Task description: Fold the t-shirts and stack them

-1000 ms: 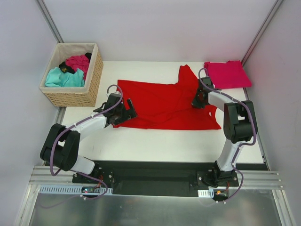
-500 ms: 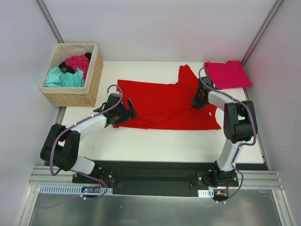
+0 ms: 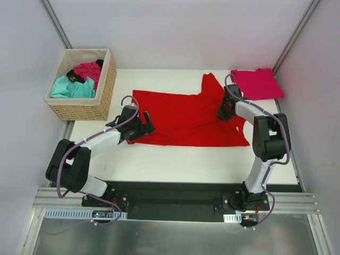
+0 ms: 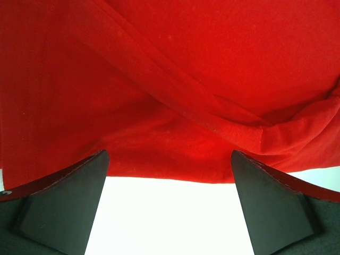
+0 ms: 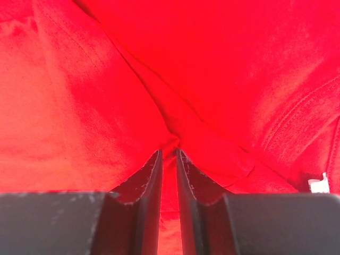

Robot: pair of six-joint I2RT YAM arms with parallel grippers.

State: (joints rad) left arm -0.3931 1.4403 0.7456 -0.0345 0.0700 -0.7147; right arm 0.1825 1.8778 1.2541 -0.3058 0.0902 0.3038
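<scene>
A bright red t-shirt (image 3: 186, 117) lies spread on the white table (image 3: 175, 159). My left gripper (image 3: 144, 126) is open at the shirt's left edge, its jaws astride the hem (image 4: 170, 178) just above bare table. My right gripper (image 3: 222, 112) is shut on a pinch of the red t-shirt (image 5: 169, 146) near its right sleeve. A pinkish crimson t-shirt (image 3: 257, 84) lies folded at the back right. Teal (image 3: 71, 87), magenta (image 3: 87, 70) and black (image 3: 73, 77) shirts lie in the basket.
The tan wicker basket (image 3: 101, 101) stands at the back left beside the table. Grey walls close in on both sides. A black rail (image 3: 170, 199) holds the arm bases at the near edge.
The right gripper has shifted slightly toward the back with the red cloth in it. The left arm holds its place.
</scene>
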